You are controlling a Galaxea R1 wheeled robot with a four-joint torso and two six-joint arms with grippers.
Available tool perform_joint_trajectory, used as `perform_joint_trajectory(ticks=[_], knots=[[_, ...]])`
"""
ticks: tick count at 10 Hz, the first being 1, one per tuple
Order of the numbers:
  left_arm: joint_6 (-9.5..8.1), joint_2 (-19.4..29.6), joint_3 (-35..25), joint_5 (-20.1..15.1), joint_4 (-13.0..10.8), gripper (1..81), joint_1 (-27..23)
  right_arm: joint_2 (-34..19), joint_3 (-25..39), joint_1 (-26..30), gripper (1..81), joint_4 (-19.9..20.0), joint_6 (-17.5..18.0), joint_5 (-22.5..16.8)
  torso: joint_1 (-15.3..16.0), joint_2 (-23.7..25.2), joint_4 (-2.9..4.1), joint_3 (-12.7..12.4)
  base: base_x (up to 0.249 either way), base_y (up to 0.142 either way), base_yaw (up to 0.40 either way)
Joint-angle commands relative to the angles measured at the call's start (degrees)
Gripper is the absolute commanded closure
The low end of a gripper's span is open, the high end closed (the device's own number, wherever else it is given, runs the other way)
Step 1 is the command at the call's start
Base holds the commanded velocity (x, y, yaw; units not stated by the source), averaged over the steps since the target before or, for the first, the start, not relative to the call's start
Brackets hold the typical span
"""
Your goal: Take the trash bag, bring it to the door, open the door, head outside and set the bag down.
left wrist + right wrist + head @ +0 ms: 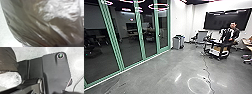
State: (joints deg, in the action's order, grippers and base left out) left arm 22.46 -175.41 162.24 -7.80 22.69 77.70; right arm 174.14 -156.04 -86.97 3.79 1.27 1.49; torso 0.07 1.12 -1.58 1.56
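Note:
Dark, shiny plastic of the trash bag (37, 27) spreads across the left wrist view, creased and bulging close to the camera. In the right wrist view the bag (7, 60) hangs beside the robot's dark base plate, with a pale, crumpled part below the dark plastic. Green-framed glass door panels (142, 32) run along the left side of the head view. Whether the grippers are open or shut, and which one bears the bag, cannot be told.
Grey bins (178, 42) stand by the far end of the glass wall. A person (233, 31) is behind a cart (219, 50) at the right. A thin cable (206, 70) lies on the floor, and a dark screen (226, 19) hangs on the back wall.

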Motion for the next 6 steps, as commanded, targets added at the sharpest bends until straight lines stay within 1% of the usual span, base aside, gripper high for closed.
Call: perform_joint_trajectory(ticks=[1, 6], knots=[[0.31, 0.0, 0.3, -3.4, -0.2, 81.1, -4.2, 0.2, 0.1, 2.8, 1.0, -0.2, -0.1, -3.1, 0.0, 0.0, 0.00, 0.0, 0.194, 0.000, 0.000], [0.31, -0.2, 0.3, -3.3, -0.2, 81.1, -4.0, 0.3, 0.1, 2.8, 1.0, -0.1, -0.1, -3.1, 0.0, 0.0, 0.00, 0.0, 0.193, 0.000, 0.000]])
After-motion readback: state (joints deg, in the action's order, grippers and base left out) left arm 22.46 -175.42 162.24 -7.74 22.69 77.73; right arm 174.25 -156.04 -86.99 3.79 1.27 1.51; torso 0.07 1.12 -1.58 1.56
